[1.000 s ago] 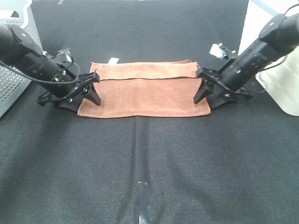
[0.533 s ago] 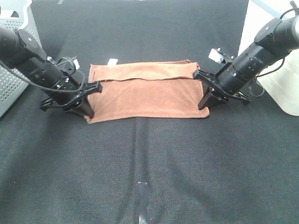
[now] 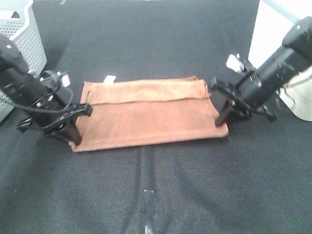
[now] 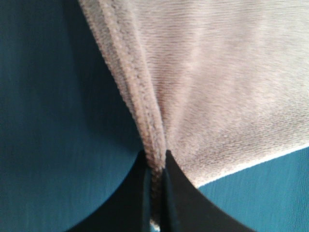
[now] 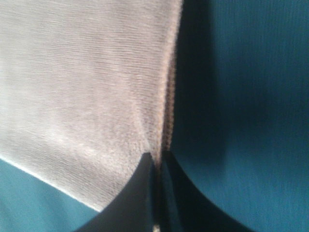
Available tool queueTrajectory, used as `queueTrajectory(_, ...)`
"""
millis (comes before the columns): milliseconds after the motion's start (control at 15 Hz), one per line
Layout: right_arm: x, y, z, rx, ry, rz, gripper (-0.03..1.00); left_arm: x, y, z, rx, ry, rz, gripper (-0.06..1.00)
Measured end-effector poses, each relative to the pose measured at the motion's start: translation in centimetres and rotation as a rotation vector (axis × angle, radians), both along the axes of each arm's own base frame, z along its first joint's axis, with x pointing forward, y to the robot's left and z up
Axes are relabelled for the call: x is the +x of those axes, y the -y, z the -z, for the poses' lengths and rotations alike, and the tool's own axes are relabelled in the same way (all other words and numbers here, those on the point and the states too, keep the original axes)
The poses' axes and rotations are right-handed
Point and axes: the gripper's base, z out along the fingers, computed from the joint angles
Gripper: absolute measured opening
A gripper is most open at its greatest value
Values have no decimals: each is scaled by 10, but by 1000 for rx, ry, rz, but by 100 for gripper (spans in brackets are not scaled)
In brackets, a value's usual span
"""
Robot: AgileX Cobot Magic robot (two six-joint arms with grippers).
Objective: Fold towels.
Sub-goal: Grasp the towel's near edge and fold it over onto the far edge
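The reddish-brown towel (image 3: 148,114) lies stretched across the middle of the dark mat, folded with a lighter strip along its far edge and a small white tag (image 3: 110,78) at the far left. My left gripper (image 3: 74,138) is shut on the towel's near left corner; the left wrist view shows the hem (image 4: 145,121) pinched between the fingers (image 4: 130,203). My right gripper (image 3: 223,122) is shut on the near right corner; the right wrist view shows the towel's edge (image 5: 166,106) clamped between the fingers (image 5: 137,198). The towel looks taut between both grippers.
A grey perforated basket (image 3: 22,34) stands at the far left behind the left arm. A white container (image 3: 300,97) stands at the right edge by the right arm. A strip of grey tape (image 3: 148,209) marks the mat's near centre.
Both grippers have pulled the towel's near corners outward and toward the mat's near side. The near edge has moved closer to the mat's near side and the towel has stretched wider and flatter.
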Motion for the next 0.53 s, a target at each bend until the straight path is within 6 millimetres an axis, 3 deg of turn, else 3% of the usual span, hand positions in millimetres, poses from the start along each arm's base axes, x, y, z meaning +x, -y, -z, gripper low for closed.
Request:
queueTrajectory(200,-8,0,2,-5,-2,-28,0,-3,-1,-15,-8,30,-13,1)
queueTrajectory(333,5,-1,-9,-1,50,-28,0,8,0,-25,-6,55,-61,1)
queueTrajectory(533,40,-5,-41,23,170,-46,0,39,1,-43,30,138,-85,1)
